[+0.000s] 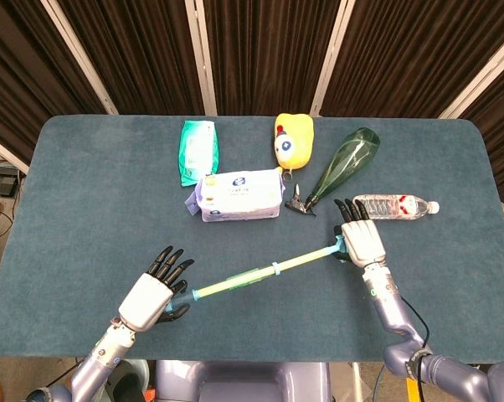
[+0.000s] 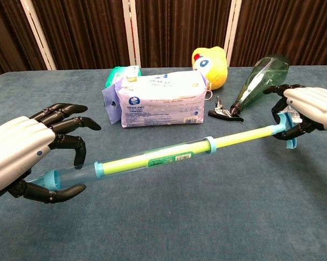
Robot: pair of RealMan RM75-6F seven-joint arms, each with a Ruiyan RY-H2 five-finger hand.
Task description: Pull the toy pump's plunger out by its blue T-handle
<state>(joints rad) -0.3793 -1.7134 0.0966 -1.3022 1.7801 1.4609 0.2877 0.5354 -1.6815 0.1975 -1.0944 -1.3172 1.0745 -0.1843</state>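
A: Currently, where's the pump sitting?

B: Toy pump (image 2: 152, 159) is hanging above the bench (image 1: 84, 201), slanting from the near-left corner area up toward the right edge. Left hand (image 2: 22, 152) is wrapping the clear barrel's tail end, acting as the anchor. Right hand (image 2: 307, 109) is hooking its fingers around the blue T-handle (image 2: 285, 128).

A: Why the two-hand split?

B: My read: one end needs fixing so the pull is extending the plunger (image 2: 242, 136) rather than dragging the whole pump. Yellow rod is already showing well past the barrel's blue collar.

A: Arm poses?

B: Both forearms are coming in from the near edge, spread wide apart, palms facing down over the pump. Right hand is sitting just beside the clear water bottle (image 1: 394, 205) and the green bottle (image 1: 344, 163), so clearance there is looking tight.
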